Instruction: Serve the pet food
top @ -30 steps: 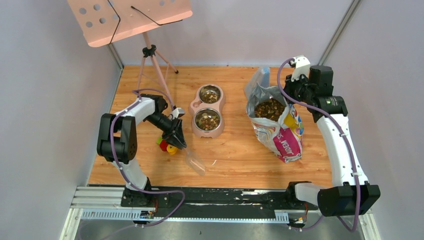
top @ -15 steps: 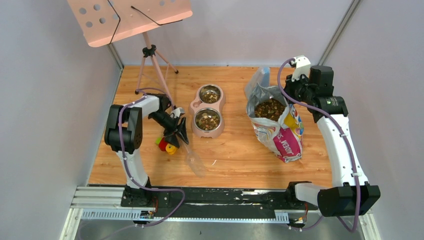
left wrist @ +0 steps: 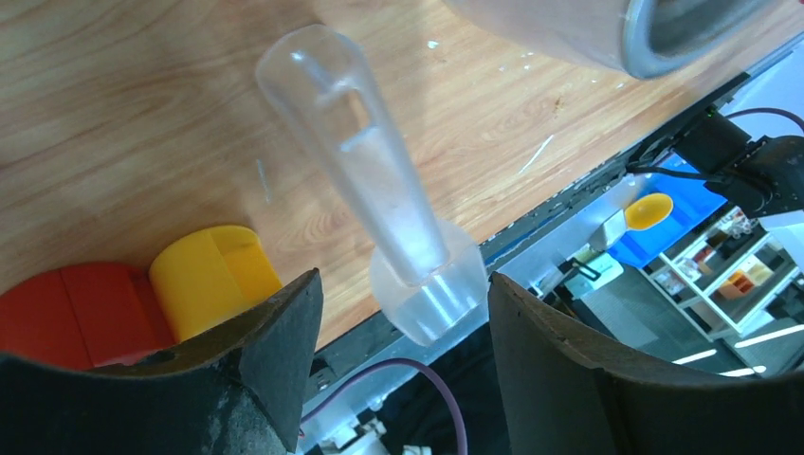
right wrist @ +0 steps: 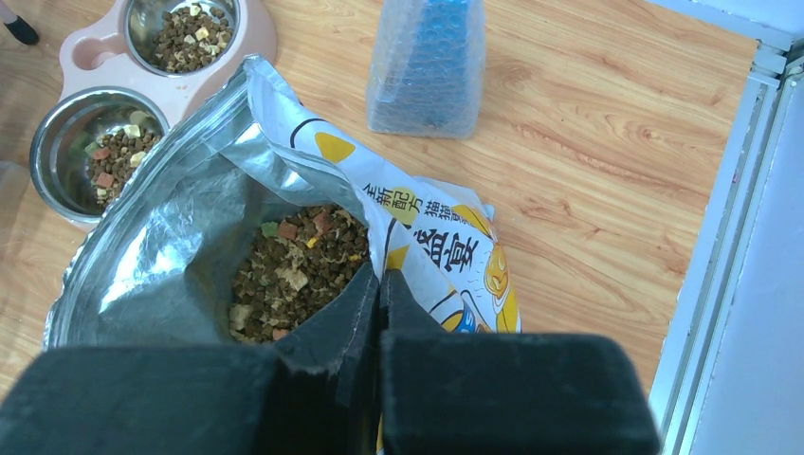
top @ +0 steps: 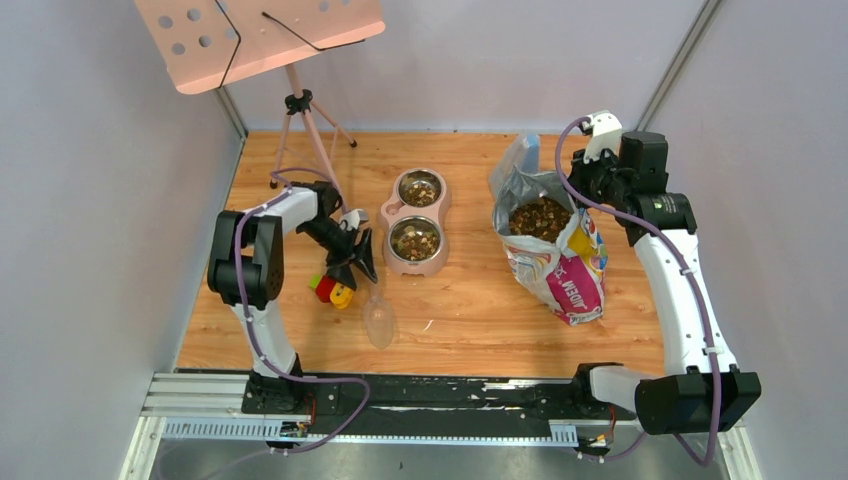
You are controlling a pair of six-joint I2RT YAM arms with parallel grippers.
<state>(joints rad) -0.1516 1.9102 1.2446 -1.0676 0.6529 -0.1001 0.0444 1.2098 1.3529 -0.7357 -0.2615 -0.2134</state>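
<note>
Serving looks done: bowls hold kibble; left pincer apart over the scoop; right pincer clamps the bag; next, release it.

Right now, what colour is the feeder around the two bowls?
Pale pink feeder, clearest in top external view.

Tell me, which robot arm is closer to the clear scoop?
Left. The left fingers hang open just above the scoop. The right fingers are far off on the other side, pinching the edge of the food bag.
</note>
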